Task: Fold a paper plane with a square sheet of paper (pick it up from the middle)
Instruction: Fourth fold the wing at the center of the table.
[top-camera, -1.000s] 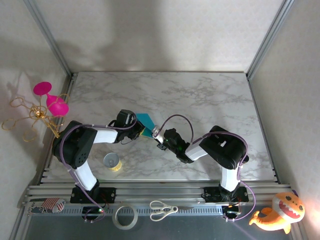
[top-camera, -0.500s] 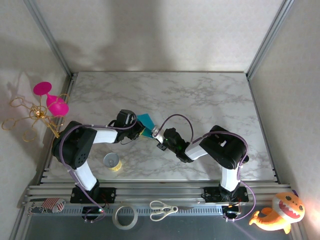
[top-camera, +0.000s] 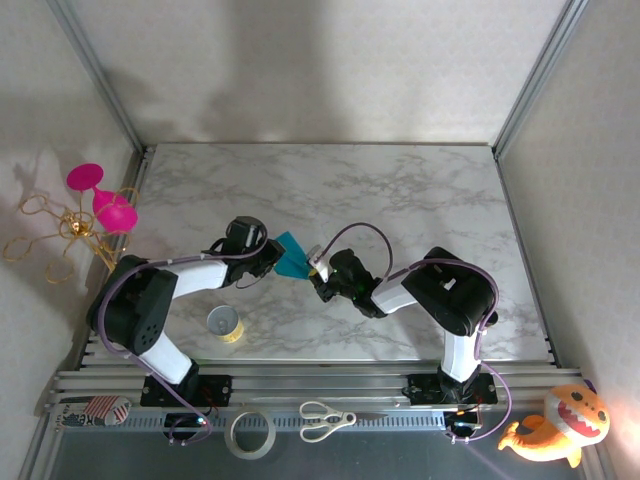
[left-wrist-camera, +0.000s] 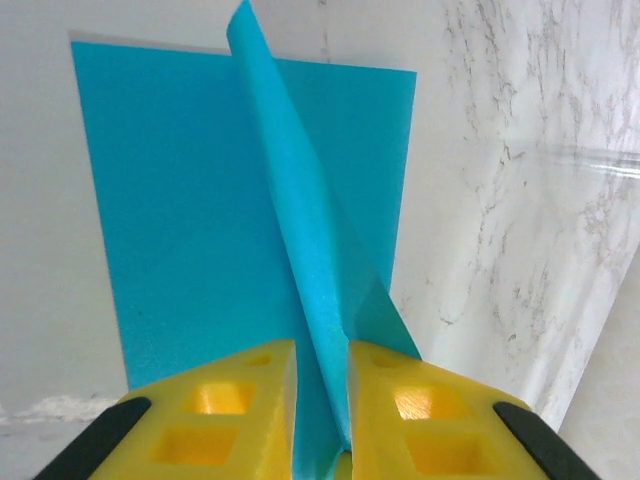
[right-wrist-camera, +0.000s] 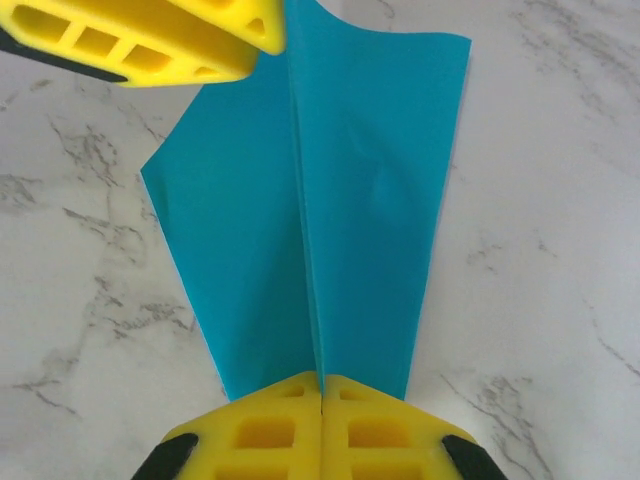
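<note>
Teal square sheet of paper resting mid marble surface, centre ridge lifting; left gripper part open over ridge at one end, right gripper clenching opposite end, holding crease for folding.

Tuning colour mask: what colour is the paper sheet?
The paper sheet is plain teal-blue; best in left wrist view.

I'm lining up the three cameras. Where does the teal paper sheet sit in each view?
Top external: square sheet of paper near the middle of the marble table, between left gripper and right gripper.
Left wrist: upper left and middle, its ridge rising from the left gripper.
Right wrist: centre, fanning up from the right gripper.
Shared landmark: the marble table's grey veining beneath it.
</note>
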